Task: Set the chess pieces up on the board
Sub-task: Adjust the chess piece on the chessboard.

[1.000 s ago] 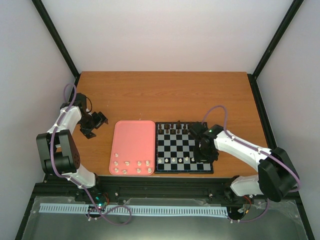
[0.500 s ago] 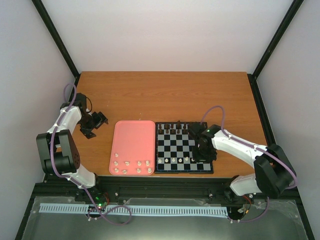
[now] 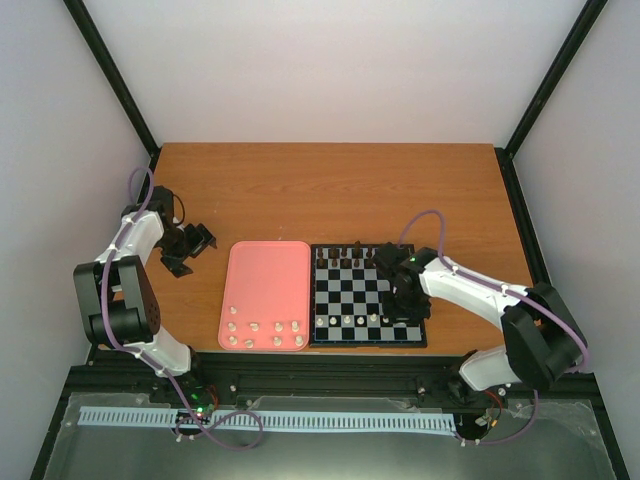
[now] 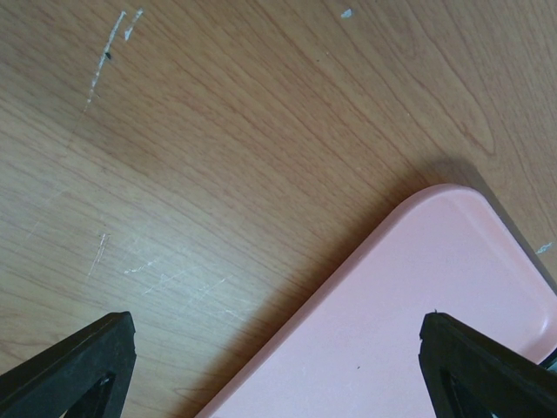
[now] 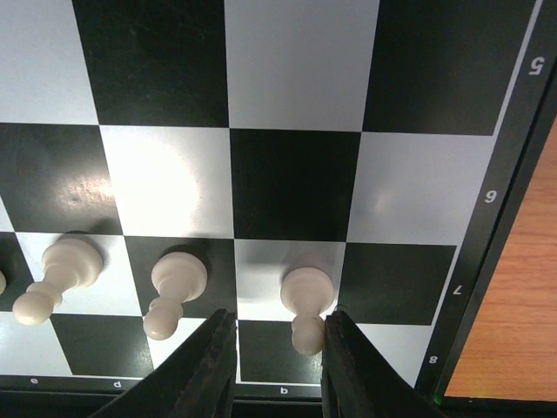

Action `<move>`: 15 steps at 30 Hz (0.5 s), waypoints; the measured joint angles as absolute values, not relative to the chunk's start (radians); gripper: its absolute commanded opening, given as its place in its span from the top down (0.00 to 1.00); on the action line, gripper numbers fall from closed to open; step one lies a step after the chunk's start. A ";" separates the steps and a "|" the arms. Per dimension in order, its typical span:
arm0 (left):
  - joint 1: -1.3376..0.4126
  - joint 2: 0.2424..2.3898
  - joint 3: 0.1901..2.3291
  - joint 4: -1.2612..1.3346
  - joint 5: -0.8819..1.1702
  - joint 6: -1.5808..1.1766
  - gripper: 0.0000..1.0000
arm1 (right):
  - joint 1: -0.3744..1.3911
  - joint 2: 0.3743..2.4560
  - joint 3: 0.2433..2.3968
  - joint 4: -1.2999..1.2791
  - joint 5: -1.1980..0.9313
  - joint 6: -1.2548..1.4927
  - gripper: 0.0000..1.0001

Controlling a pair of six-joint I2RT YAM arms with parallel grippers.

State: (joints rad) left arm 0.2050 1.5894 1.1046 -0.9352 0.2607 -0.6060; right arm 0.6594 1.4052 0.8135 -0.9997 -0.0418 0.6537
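Right gripper first: my two fingers are spread a little, and a white pawn stands between them. I am not pinching it. It sits close by one finger, with a gap on the other side. I cannot tell if that close finger touches it. The pawn is on a pale square, in the second row in from the edge of the board nearest my fingers. Six more white pieces stand in that same row, off to one side of my fingers, each on its own square. Past the board's black rim, on the other side of my fingers, I see a strip of brown table.

My left gripper is spread wide, with only table and tray showing between its fingers. A round corner of the pink tray lies out beyond one finger.

From above, the tray sits just beside the board, on the side away from my right gripper. Loose pieces, all white, lie at the tray's end closest to my arm bases. Dark pieces stand along the far side of the board.
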 measured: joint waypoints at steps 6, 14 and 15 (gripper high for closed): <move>0.205 1.595 1.105 -0.935 0.263 -0.606 0.00 | 0.659 1.409 0.816 -0.994 -0.048 0.651 0.74; 0.205 1.595 1.105 -0.935 0.263 -0.606 0.00 | 0.659 1.406 0.829 -1.027 -0.017 0.652 0.71; 0.205 1.595 1.105 -0.935 0.263 -0.606 0.00 | 0.659 1.403 0.833 -1.036 -0.011 0.652 0.70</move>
State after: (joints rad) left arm 0.2050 1.5951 1.1046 -0.9352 0.2630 -0.6060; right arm 0.6594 1.4033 0.8330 -1.0355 -0.0109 0.6521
